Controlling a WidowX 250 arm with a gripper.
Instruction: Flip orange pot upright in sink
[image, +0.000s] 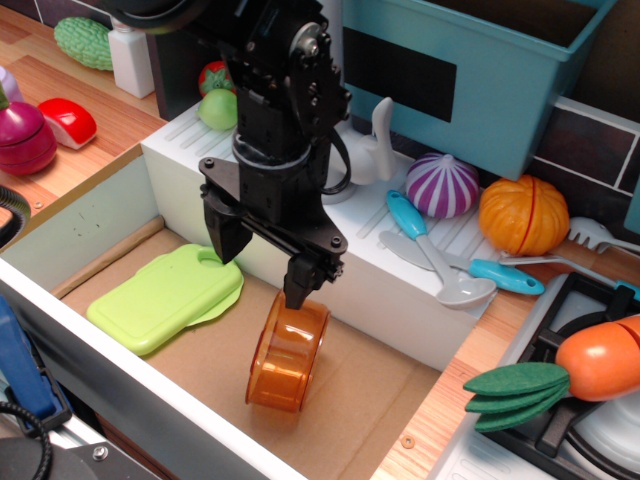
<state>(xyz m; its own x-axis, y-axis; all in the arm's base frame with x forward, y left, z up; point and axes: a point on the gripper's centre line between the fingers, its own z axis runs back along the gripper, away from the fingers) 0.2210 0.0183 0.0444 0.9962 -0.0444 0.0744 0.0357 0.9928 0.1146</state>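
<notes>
The translucent orange pot (289, 355) lies on its side, slightly tilted, on the brown floor of the sink (375, 400), its open end facing right and toward the back. My black gripper (262, 265) hangs just above it and is open, with nothing between the fingers. Its right fingertip (298, 292) is at the pot's upper rim and looks to be touching it. Its left fingertip (224, 242) is over the edge of the green board.
A light green cutting board (160, 298) lies flat in the sink's left part. The white sink wall (385, 290) and faucet (381, 140) are behind. On the counter are blue-handled spoons (432, 250), a purple toy (445, 185), an orange pumpkin toy (522, 215), a carrot (600, 362) and a teal bin (470, 70).
</notes>
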